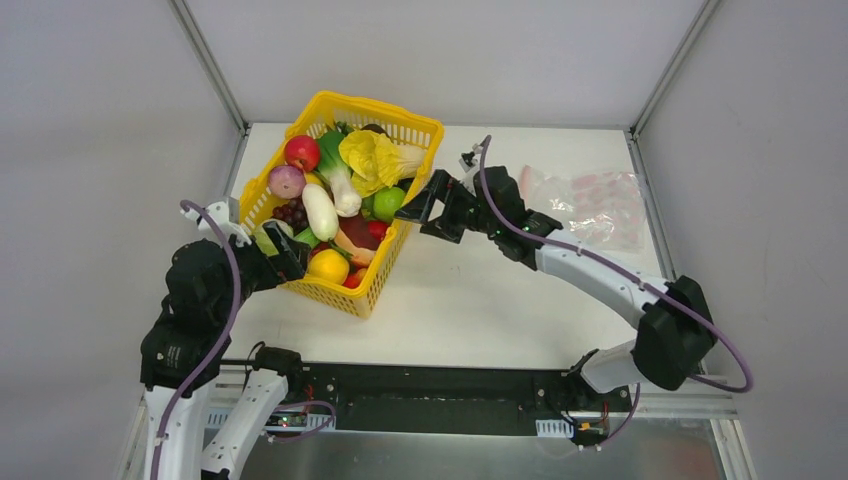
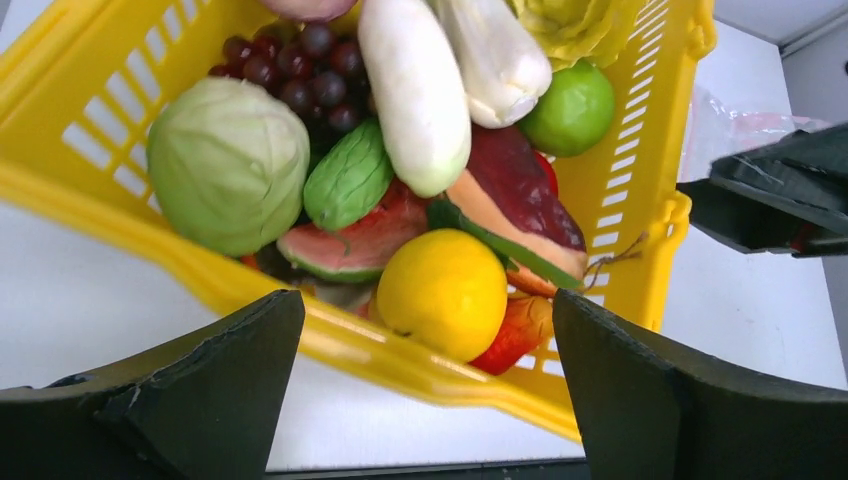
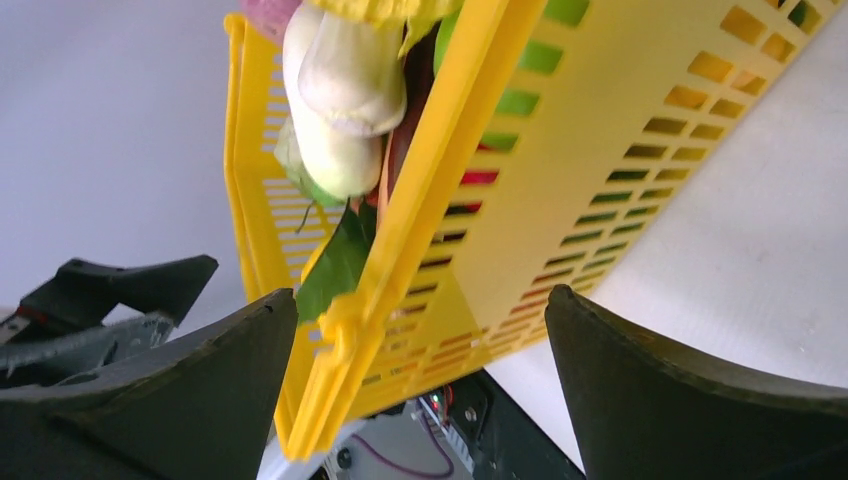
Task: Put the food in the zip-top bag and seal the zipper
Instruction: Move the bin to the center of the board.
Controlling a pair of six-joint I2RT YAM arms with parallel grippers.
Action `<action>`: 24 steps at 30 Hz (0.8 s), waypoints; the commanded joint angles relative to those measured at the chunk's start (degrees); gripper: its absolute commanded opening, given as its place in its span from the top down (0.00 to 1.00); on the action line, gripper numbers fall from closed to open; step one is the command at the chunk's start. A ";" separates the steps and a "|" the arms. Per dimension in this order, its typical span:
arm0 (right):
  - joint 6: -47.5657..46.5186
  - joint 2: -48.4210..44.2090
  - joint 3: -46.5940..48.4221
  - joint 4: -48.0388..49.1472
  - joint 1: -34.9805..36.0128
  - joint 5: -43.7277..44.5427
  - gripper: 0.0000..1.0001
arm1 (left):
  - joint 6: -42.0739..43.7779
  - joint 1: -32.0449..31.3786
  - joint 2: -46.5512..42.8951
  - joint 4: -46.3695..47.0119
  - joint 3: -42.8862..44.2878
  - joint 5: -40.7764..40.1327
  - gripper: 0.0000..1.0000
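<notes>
The food (image 1: 345, 195) is heaped in a yellow basket (image 1: 418, 128), which stands askew on the left half of the white worktop (image 1: 480, 300). Among the pieces, a red apple (image 1: 302, 152), a yellow cabbage (image 1: 372, 160), a white radish (image 1: 320, 210), a lime (image 1: 388, 202), dark grapes (image 1: 292, 213) and a lemon (image 1: 328, 267) can be told apart. A pale green cabbage (image 2: 228, 165) is shown by the left wrist view against the basket's near wall.

The bag (image 1: 590, 205) is laid flat on the worktop at the far right, well apart from the basket. Pinkish patches are seen on its clear plastic.

The left arm (image 1: 190, 300) is bent toward the basket's near-left wall. The left jaws are spread wide and nothing is held in them. In the left wrist view the yellow rim is seen running across the gap between the two fingers (image 2: 200, 400).

The right arm (image 1: 600, 275) is stretched across the worktop to the basket's right side. The right jaws are likewise spread wide, with nothing gripped. In the right wrist view the slotted wall and its rim are framed between the fingers (image 3: 680, 400). Whether either pair of jaws touches the basket cannot be told.
</notes>
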 commanded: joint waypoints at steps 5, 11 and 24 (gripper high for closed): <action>-5.23 -9.11 -7.26 -3.01 0.09 -3.66 0.02 | -9.18 -0.47 -1.70 -19.86 6.88 -6.64 0.04; -6.04 -8.25 -5.64 -3.69 0.06 -4.57 0.02 | -9.04 -0.48 0.65 -6.72 -4.70 2.46 0.01; -7.01 -6.93 -5.29 -6.12 -3.39 2.51 0.02 | -15.38 -0.85 10.57 24.25 -13.66 11.66 0.02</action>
